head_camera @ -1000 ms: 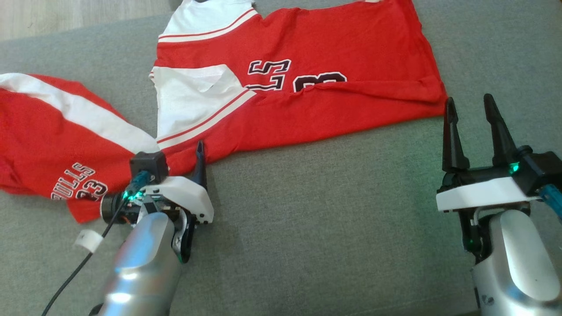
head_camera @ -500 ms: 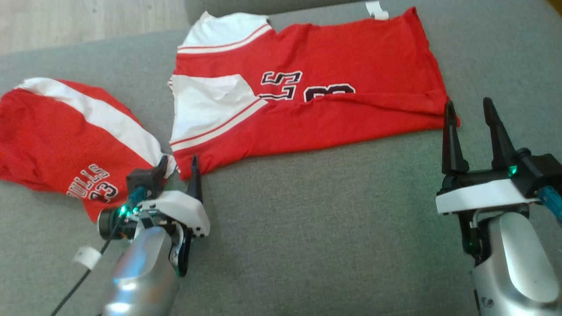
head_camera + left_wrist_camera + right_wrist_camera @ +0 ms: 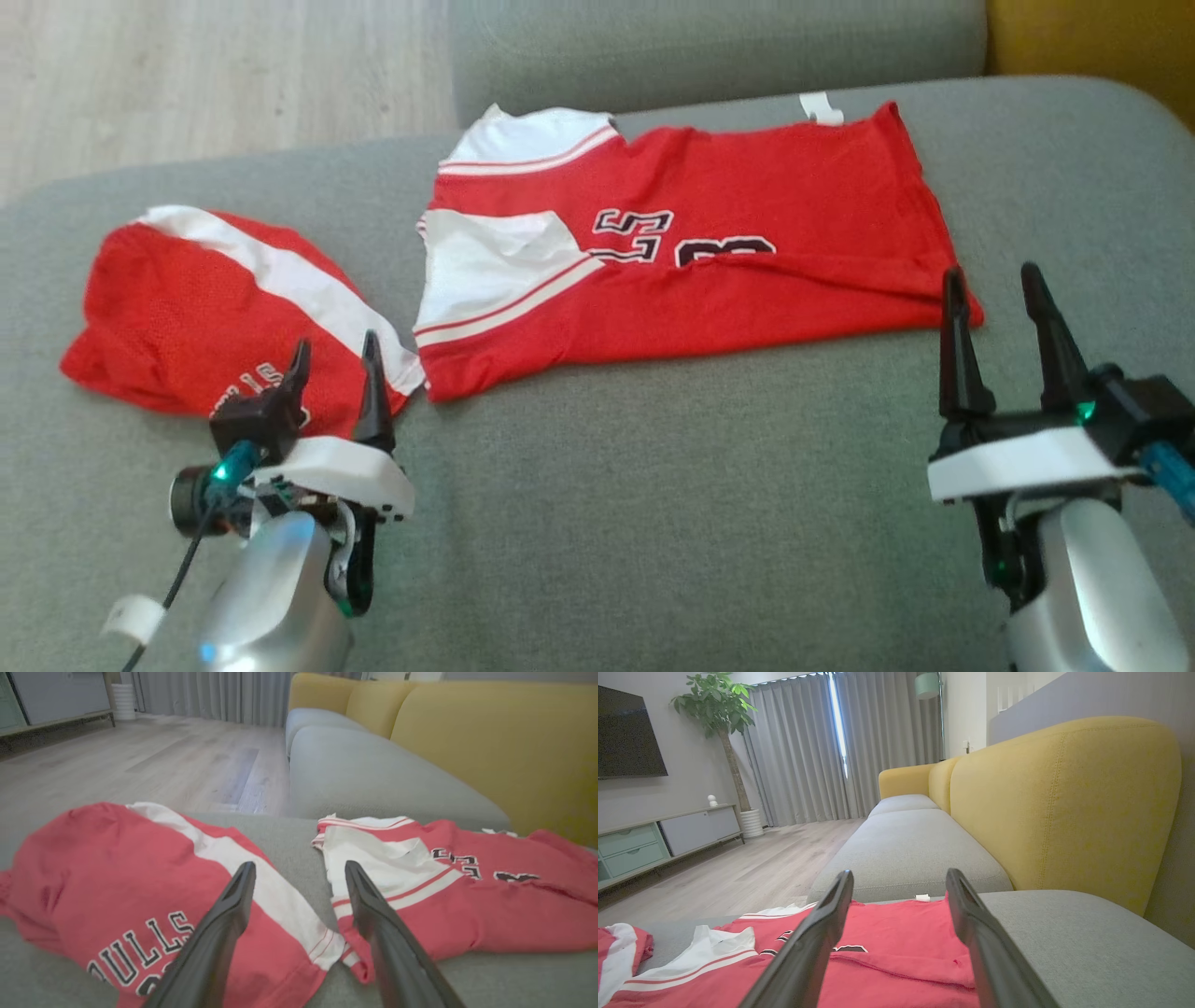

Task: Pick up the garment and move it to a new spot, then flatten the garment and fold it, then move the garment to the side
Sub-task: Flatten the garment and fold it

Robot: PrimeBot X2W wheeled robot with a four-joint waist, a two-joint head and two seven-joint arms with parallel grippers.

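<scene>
Our left gripper (image 3: 335, 341) stands wide open and empty at the near edge of the red shorts (image 3: 168, 317). Our right gripper (image 3: 991, 271), equally spread and empty, sits by the near right corner of the folded red jersey (image 3: 709, 280), which lies on the grey sofa cushion (image 3: 653, 513).

Left of the jersey (image 3: 709, 280), the shorts (image 3: 177, 308) lose most of their lettering behind the left gripper (image 3: 335, 342) in the head view; a crease across the jersey swallows the lower half of its own letters and numerals; the white tag (image 3: 822, 107) at the jersey's far edge is too small to read; in the right wrist view the jersey (image 3: 896, 933) runs off the bottom edge, and the shorts (image 3: 621, 952) beside it are cut by the left edge; in the left wrist view the right edge trims the jersey (image 3: 514, 905).
</scene>
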